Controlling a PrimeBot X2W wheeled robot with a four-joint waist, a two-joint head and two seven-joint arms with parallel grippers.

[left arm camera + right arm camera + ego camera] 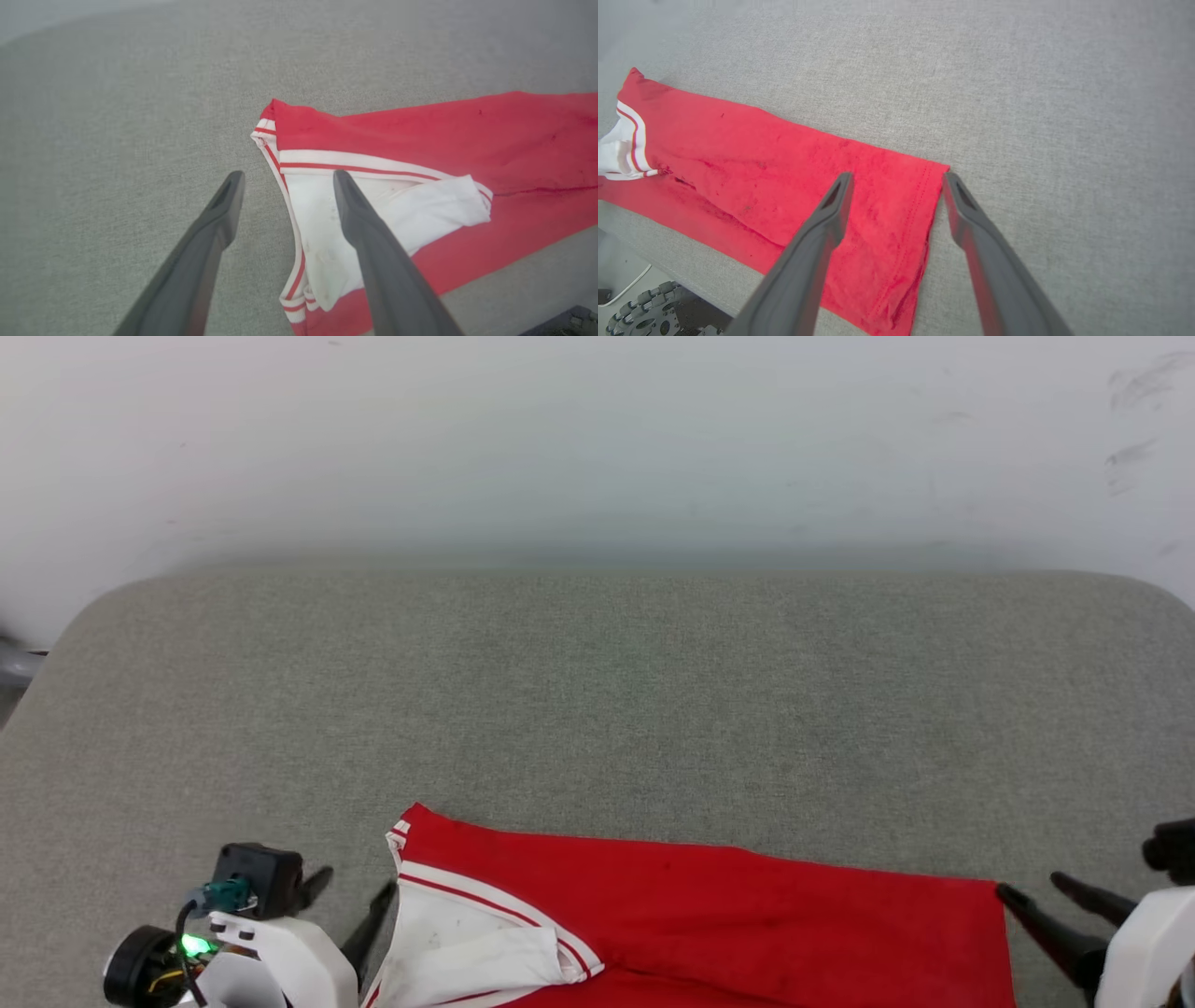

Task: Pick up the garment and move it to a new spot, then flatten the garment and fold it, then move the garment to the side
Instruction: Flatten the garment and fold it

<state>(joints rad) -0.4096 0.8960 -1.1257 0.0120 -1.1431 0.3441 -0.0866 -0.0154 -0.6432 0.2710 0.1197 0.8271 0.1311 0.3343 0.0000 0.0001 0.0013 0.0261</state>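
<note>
Pale, scuffed wall [597,429] stands behind a desk [597,691] covered in grey woven cloth, with rounded far corners. The garment [700,915], a red jersey, lies flat as a long folded band along the near edge of the desk. It runs from left to right in the head view, and its lower part is cut off by the bottom of that view. At its left end a white short sleeve [457,943] is turned back over the red cloth, bordered by red-and-white striped trim [485,896]. Its right end finishes in a straight stitched hem [920,205]. No letters or number can be seen on the exposed side.

The left hand [355,885] is just beside the left end of the jersey with its two dark fingers spread apart and nothing between them. In the left wrist view one finger [219,219] is over bare grey cloth and the other is over the white sleeve. Neither finger touches the cloth.

The right hand [1032,885] is at the right end, also spread wide and holding nothing. In the right wrist view its fingers straddle the hem, one over red cloth and one over the desk. A roller wheel [640,312] shows below the near edge of the desk.
</note>
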